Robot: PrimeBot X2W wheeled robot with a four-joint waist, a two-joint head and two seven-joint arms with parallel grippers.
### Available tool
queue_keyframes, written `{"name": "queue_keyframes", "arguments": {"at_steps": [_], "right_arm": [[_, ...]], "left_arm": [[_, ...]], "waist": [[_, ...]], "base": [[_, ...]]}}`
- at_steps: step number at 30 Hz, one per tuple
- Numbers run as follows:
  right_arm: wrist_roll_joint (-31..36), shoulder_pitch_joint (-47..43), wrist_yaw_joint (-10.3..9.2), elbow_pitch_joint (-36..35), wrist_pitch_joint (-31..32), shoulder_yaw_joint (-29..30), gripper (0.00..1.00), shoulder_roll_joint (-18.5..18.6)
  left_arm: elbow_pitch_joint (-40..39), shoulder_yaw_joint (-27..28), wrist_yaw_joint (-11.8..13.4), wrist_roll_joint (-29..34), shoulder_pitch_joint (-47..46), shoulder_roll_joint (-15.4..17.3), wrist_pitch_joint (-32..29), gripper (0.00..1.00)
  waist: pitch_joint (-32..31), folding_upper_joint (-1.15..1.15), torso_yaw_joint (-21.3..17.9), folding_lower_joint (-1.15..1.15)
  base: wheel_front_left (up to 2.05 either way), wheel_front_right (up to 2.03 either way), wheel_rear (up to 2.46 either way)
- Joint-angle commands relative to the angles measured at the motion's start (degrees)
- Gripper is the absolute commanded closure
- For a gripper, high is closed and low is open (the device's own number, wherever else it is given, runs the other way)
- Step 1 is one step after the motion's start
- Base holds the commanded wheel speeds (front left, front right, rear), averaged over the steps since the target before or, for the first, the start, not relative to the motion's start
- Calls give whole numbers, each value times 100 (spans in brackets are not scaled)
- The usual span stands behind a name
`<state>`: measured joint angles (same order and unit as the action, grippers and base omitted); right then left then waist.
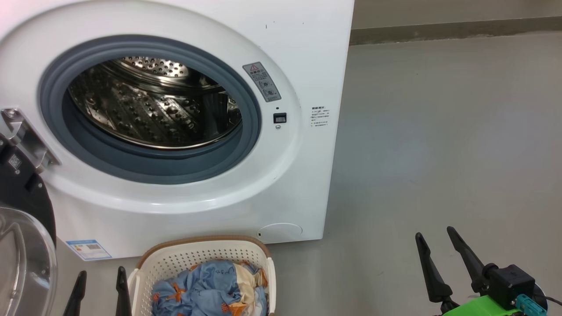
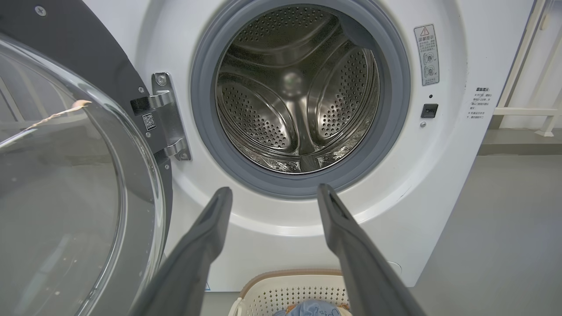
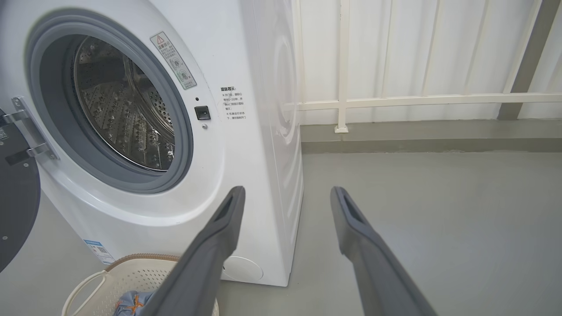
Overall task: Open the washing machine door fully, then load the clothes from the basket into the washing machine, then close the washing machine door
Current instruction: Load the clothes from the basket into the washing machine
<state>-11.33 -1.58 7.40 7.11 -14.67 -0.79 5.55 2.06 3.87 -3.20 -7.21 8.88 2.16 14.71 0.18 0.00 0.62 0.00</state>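
Clothes (image 1: 206, 287) lie heaped in the basket (image 1: 193, 256) below the washing machine (image 1: 290, 175) mouth, just right of the left gripper (image 1: 101, 271), spread and empty; right gripper (image 1: 435, 231), likewise spread and empty, sits well apart, so left's nearer.

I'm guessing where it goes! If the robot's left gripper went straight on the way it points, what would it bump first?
Probably the washing machine: the open left gripper points at the bottom of its grey gasket. It might just clear that and enter the drum; depth is unclear.
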Motion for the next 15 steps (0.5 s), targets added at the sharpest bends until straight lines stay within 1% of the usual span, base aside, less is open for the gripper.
{"name": "queue_keyframes", "arguments": {"at_steps": [1, 7, 15], "right_arm": [[-87, 58, 9, -116, -33, -117, 0, 33], [-96, 53, 9, -98, -33, -118, 0, 36], [-120, 54, 9, -77, -33, -130, 0, 41]], "left_arm": [[-143, 173, 35, -55, -155, 72, 29, 0], [-99, 168, -30, -109, -149, 72, 29, 0], [-53, 140, -56, -129, -146, 72, 29, 0]], "waist": [[-1, 0, 0, 0], [-2, 0, 5, 0], [20, 0, 10, 0]], "base": [[0, 0, 0], [0, 0, 0], [0, 0, 0]]}}
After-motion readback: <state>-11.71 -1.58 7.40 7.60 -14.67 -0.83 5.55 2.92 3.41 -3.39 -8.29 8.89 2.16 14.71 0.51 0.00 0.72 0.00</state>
